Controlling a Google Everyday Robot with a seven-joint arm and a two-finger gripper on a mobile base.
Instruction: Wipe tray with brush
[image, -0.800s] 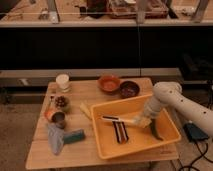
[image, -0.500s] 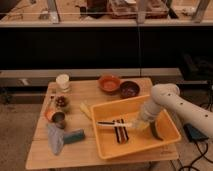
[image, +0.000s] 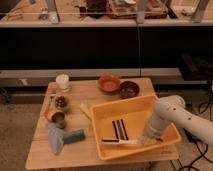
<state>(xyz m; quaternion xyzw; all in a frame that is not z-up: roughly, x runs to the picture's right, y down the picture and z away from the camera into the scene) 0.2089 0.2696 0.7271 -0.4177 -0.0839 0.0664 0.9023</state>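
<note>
Since the earlier frames the long slim brush (image: 120, 141), pale cream handle with a thin dark end, has moved from the middle of the large yellow-orange rectangular plastic tray (image: 167, 134) to just inside its front wall, and the gripper (image: 146, 140) has gone with it. Now the brush is held above the tray floor near that wall, dark end to the left, with the fingers pinching the right end of its handle in the tray's front right corner. Behind the brush, in the same tray, lies a short dark block with pale stripes (image: 120, 129), apart from it. A white robot arm (image: 172, 112) reaches over the tray's right rim. The tray rests on the right half of a pale wooden surface (image: 75, 152). Just behind it stand an orange-brown round bowl (image: 108, 82) and a darker brown round bowl (image: 129, 90); their contents cannot be made out. To the left are a small white cup (image: 62, 81), a small round dish holding something dark (image: 61, 102), a metal can (image: 58, 119), a teal block (image: 75, 136) and a grey-blue cloth (image: 54, 140)
</note>
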